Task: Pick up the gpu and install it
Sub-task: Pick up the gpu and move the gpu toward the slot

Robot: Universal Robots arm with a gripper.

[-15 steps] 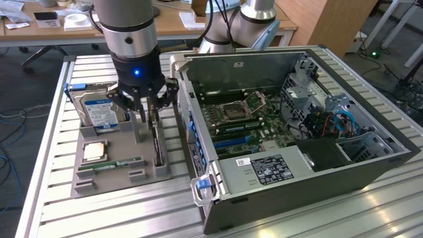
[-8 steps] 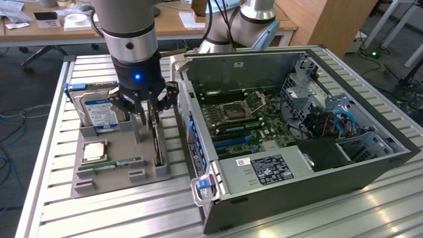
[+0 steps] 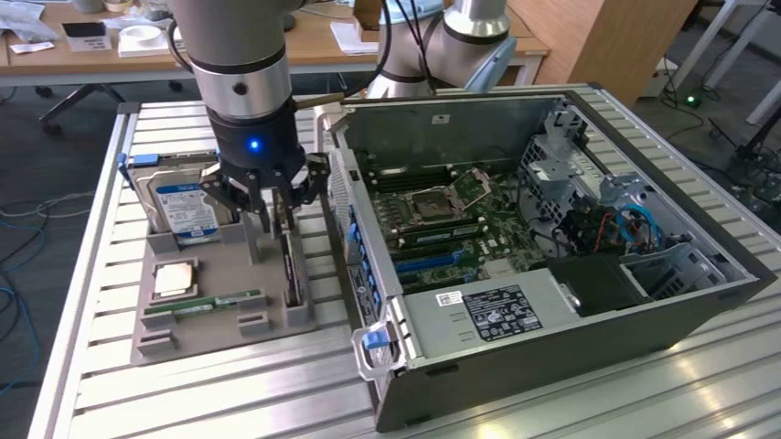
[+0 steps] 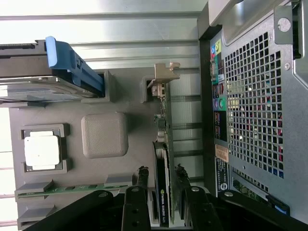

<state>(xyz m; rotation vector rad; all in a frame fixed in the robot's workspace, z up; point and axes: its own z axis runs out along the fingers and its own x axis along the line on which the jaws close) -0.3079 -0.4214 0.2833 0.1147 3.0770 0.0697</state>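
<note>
Straddling the gpu (image 4: 163, 144), the gripper (image 3: 271, 221) hangs over the tray (image 4: 125, 96) with its jaws partly open. One finger stands at each face of the card. A sliver of tray shows between one finger and the card, so no clamp appears to be made.

The gpu stands on edge in the slot along the tray side nearest the case (image 3: 427, 128). Its bracket (image 4: 166, 72) is at the tray end that also holds the drive (image 3: 181, 206). The CPU (image 3: 175, 277) and RAM stick (image 3: 208, 304) lie elsewhere on the tray.

Handling, as judged: the card is light and stiff but fragile. Grip the two flat faces near mid-length, squarely. Avoid the contact edge and the bracket. Smooth faces may slip under a weak grip.
</note>
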